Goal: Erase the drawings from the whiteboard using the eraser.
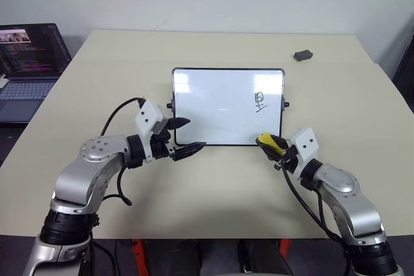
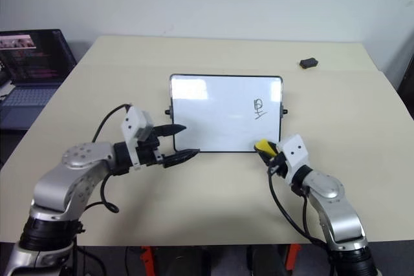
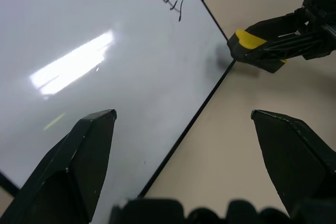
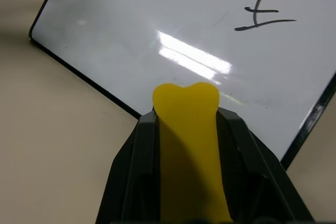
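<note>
No legible text, label, brand or number anywhere. Only one black marker scribble (image 1: pixel 260 101), character-like but unreadable, right of centre on the whiteboard (image 1: pixel 213 105). Coloured lines on the laptop screen (image 1: pixel 32 48), upper left, too small to read.

One whiteboard (image 1: pixel 220 105), one drawing (image 1: pixel 260 101), one eraser (image 1: pixel 266 140), one laptop (image 1: pixel 29 69).
</note>
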`<act>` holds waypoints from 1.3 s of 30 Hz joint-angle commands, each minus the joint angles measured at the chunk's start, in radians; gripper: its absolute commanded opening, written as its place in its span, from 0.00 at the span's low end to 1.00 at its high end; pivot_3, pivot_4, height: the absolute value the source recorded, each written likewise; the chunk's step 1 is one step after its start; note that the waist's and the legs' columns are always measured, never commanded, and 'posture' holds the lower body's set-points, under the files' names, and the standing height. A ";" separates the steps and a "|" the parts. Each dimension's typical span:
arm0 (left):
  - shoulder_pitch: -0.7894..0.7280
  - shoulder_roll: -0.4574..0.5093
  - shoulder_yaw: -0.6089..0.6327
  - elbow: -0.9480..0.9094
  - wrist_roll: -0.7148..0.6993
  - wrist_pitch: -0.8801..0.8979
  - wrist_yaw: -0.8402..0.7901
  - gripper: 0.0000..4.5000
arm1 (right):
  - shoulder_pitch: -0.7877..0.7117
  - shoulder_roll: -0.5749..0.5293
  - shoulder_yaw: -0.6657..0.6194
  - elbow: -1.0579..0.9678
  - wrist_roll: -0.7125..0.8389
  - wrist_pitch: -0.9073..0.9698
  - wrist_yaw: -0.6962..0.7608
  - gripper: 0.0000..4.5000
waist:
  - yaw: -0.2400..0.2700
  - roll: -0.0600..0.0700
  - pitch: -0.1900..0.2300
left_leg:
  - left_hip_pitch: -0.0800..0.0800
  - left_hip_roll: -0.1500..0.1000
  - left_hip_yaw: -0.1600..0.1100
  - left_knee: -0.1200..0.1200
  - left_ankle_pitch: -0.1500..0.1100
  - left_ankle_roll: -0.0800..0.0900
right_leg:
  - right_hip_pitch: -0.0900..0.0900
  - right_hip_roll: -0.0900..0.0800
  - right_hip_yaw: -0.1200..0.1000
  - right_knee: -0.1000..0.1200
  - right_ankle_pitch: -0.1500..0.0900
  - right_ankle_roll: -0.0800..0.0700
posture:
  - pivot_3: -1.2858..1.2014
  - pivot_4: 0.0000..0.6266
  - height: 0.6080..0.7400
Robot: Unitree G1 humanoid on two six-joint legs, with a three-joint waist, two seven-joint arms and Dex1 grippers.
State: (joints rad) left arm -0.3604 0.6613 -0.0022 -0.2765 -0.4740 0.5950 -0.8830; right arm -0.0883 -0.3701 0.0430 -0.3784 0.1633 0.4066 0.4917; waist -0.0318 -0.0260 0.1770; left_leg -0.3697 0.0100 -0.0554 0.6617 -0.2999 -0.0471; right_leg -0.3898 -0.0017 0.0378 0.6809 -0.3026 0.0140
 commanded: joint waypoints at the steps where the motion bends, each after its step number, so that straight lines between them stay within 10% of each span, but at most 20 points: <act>1: -0.065 -0.021 -0.036 0.031 0.024 -0.050 -0.020 1.00 | -0.062 0.012 -0.017 -0.009 -0.063 -0.105 -0.068 0.24 | 0.001 0.000 0.000 | 0.000 0.000 0.000 0.000 0.000 0.000 | 0.000 0.000 0.000 0.000 0.000 0.000 | 0.52 0.24 1.00; 17: -0.155 -0.061 -0.100 0.109 0.065 -0.097 -0.061 1.00 | -0.503 0.061 0.024 0.582 -0.240 -0.457 -0.195 0.24 | -0.001 0.000 0.000 | -0.001 0.000 0.002 0.000 0.000 0.000 | -0.001 0.000 0.001 0.000 0.000 0.000 | 0.52 0.24 1.00; 39: -0.140 -0.055 -0.083 0.097 0.059 -0.084 -0.052 1.00 | -0.374 0.116 0.109 0.616 -0.248 -0.523 -0.120 0.24 | -0.021 -0.005 -0.004 | 0.022 0.000 0.003 0.002 0.000 0.001 | 0.017 0.001 0.004 0.008 0.000 0.001 | 0.52 0.24 1.00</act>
State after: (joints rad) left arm -0.4969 0.6006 -0.1112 -0.1486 -0.4123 0.5172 -0.9365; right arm -0.4411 -0.2542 0.1765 0.2725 -0.0952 -0.1301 0.3726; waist -0.0527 -0.0313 0.1726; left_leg -0.3477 0.0101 -0.0522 0.6635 -0.2997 -0.0465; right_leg -0.3732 -0.0004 0.0416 0.6885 -0.3025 0.0145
